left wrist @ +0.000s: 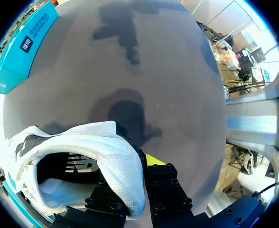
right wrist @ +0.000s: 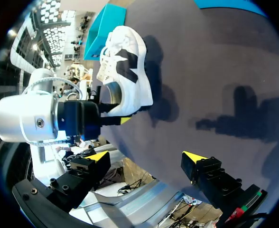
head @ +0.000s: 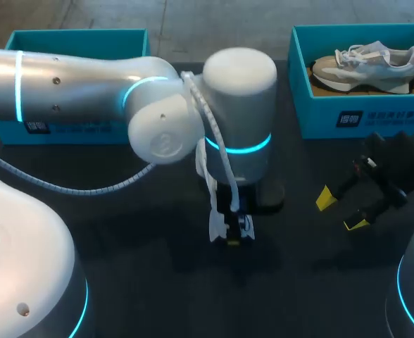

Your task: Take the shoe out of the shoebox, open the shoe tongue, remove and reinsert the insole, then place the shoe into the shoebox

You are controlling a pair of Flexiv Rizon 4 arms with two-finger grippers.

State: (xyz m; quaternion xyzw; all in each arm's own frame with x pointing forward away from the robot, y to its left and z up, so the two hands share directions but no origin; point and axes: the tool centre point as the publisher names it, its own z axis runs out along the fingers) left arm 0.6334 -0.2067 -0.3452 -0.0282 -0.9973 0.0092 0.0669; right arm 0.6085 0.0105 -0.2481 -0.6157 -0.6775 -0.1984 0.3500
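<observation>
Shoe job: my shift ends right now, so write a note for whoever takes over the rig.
Left claw: shut on the white shoe at its heel collar, mid-table.
Right claw: open, empty, apart to the right.
A second shoe lies in the right shoebox; the left shoebox is largely hidden by my left arm.
Done: shoe out of the box, tongue opened, insole pulled and refitted.
Left: rebox shoe.

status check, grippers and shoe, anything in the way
Left gripper shut on white shoe at its heel, middle of the table. Right gripper open, empty. Nothing between the two grippers.
</observation>
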